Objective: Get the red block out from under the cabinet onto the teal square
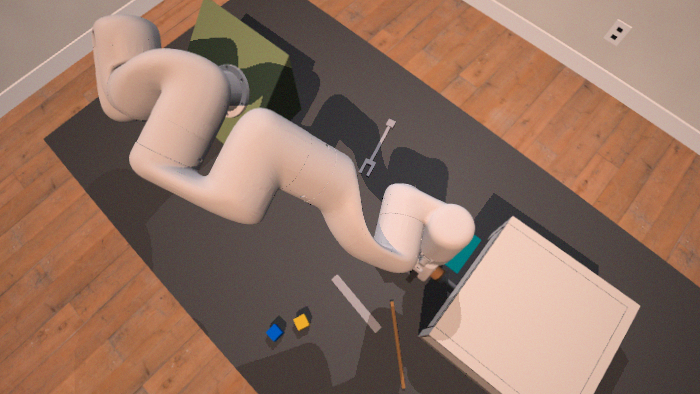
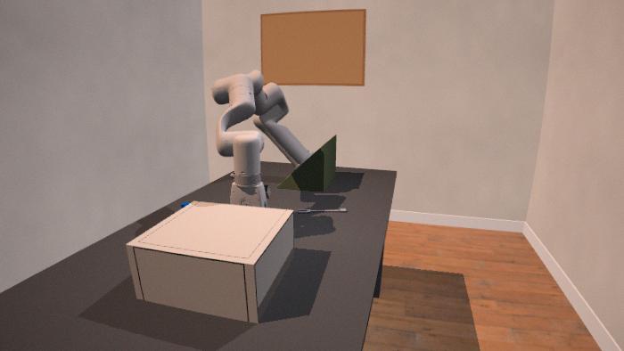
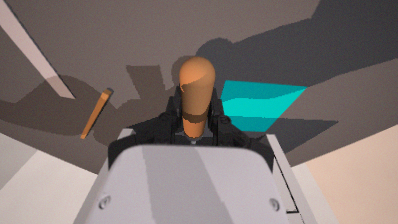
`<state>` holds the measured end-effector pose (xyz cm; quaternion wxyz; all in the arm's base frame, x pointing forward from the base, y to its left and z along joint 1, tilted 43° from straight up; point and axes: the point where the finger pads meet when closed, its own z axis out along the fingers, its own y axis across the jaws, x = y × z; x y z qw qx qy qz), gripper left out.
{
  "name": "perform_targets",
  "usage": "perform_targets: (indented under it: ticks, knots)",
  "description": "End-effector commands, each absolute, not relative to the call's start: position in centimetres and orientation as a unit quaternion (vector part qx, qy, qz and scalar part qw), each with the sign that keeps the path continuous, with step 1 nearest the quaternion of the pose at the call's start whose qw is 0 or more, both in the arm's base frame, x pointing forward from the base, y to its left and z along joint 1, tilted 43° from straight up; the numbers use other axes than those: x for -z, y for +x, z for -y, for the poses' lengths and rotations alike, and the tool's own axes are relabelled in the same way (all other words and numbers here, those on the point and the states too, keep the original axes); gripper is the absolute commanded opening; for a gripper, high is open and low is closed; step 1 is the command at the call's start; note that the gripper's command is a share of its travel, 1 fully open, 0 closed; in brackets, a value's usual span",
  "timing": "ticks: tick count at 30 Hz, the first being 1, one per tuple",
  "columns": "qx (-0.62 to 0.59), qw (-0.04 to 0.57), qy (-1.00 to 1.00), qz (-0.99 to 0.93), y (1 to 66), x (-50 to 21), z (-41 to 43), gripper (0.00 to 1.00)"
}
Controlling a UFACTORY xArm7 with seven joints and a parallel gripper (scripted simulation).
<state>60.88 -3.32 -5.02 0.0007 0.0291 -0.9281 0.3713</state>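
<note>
My gripper is low at the front edge of the beige cabinet, shut on an orange rounded tool handle. In the wrist view the handle stands upright between the dark fingers. A dark shaft runs from the handle towards the cabinet's underside. The teal square lies on the mat right beside the gripper and against the cabinet, partly covered by the arm; in the wrist view it is just right of the handle. The red block is not in sight in any view.
A wooden stick and a flat grey strip lie left of the cabinet. A blue block and a yellow block sit further left. A grey forked tool and a green wedge are at the back.
</note>
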Motion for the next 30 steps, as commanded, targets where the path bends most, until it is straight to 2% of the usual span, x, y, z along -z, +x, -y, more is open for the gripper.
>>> perform_targets:
  ticks: [1, 30]
  knots:
    - [-0.37, -0.002, 0.03, 0.928, 61.0, 5.7, 2.2, 0.0]
    - [-0.37, -0.002, 0.03, 0.928, 60.9, 6.8, 1.1, 0.0]
